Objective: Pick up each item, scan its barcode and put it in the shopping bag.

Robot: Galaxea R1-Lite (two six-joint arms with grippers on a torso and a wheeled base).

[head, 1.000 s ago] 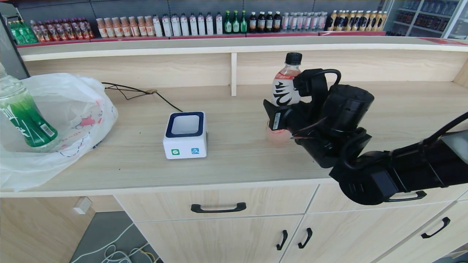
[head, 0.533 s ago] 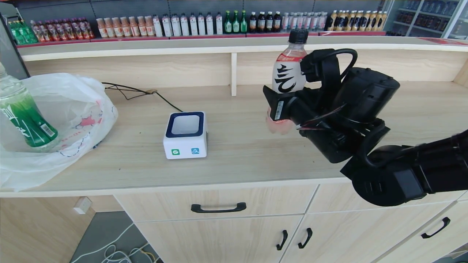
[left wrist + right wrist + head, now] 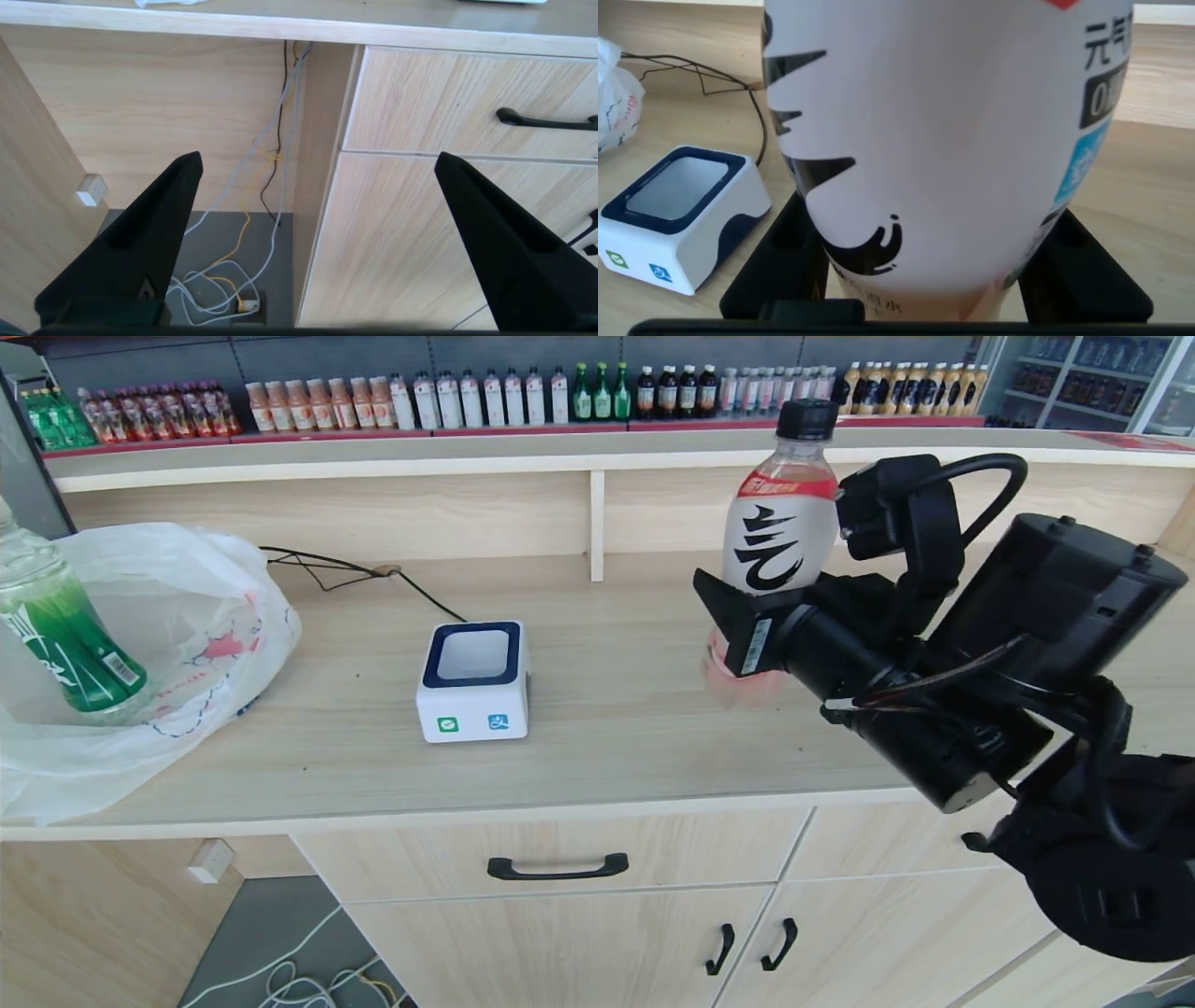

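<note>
My right gripper (image 3: 761, 625) is shut on a pink drink bottle (image 3: 778, 532) with a white label and black cap, holding it upright above the wooden counter (image 3: 607, 728), right of the scanner. In the right wrist view the bottle (image 3: 943, 140) sits between the black fingers (image 3: 775, 271). The white barcode scanner (image 3: 473, 680) with a dark blue rim sits mid-counter; it also lies beyond the bottle in the right wrist view (image 3: 682, 215). A white plastic shopping bag (image 3: 177, 625) lies at the left with a green bottle (image 3: 56, 625) in it. My left gripper (image 3: 327, 243) hangs open below the counter, facing the cabinet fronts.
A black cable (image 3: 355, 574) runs from the scanner toward the back wall. A vertical divider (image 3: 596, 523) stands at the counter's rear. Shelves of bottled drinks (image 3: 523, 397) line the back. Drawers with black handles (image 3: 558, 868) sit below the counter edge.
My right arm has lifted the pink bottle off the counter and carried it up and slightly right, closer to the camera. The scanner, bag and green bottle have not moved.
</note>
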